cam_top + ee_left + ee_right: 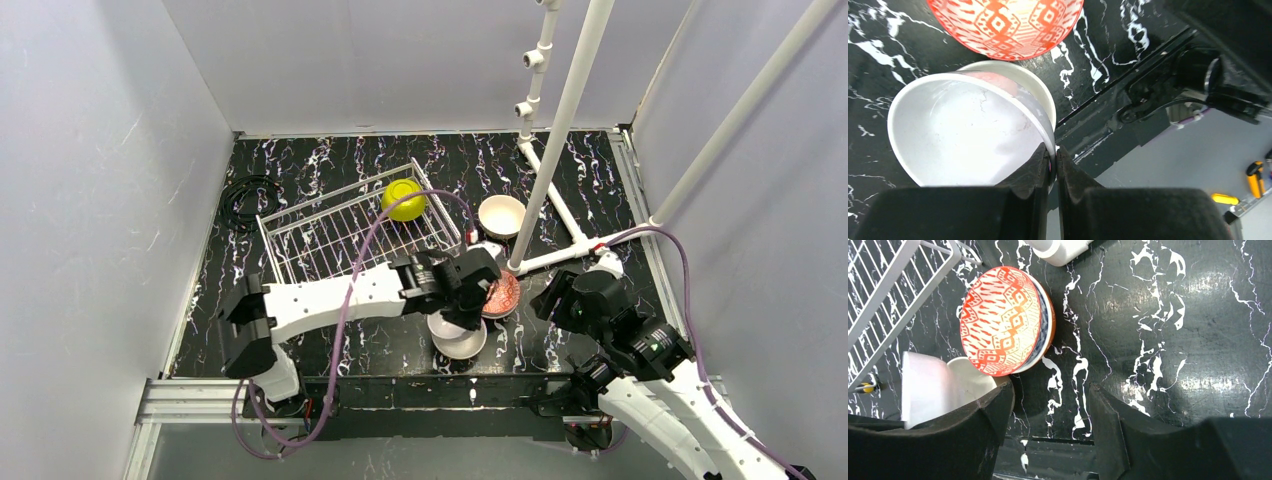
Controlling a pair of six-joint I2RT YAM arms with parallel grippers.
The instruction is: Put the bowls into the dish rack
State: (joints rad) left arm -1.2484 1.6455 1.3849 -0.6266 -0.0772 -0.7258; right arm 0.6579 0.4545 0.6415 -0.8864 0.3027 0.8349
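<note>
My left gripper (1054, 162) is shut on the rim of a white bowl (963, 135) and holds it tilted over a second pale bowl (1020, 75) near the table's front edge; the pair also shows in the top view (458, 340). A red-patterned bowl (1003, 320) sits nested in blue-white and orange ones just beyond. A tan bowl (501, 215) stands further back. A yellow-green bowl (403, 199) lies in the wire dish rack (330, 235). My right gripper (1050, 405) is open and empty to the right of the red-patterned bowl.
The white pipe frame (560, 140) rises right of the rack, and its foot (1058, 250) lies on the table near the red-patterned bowl. A black cable coil (243, 198) lies at the back left. Grey walls enclose the black marble table.
</note>
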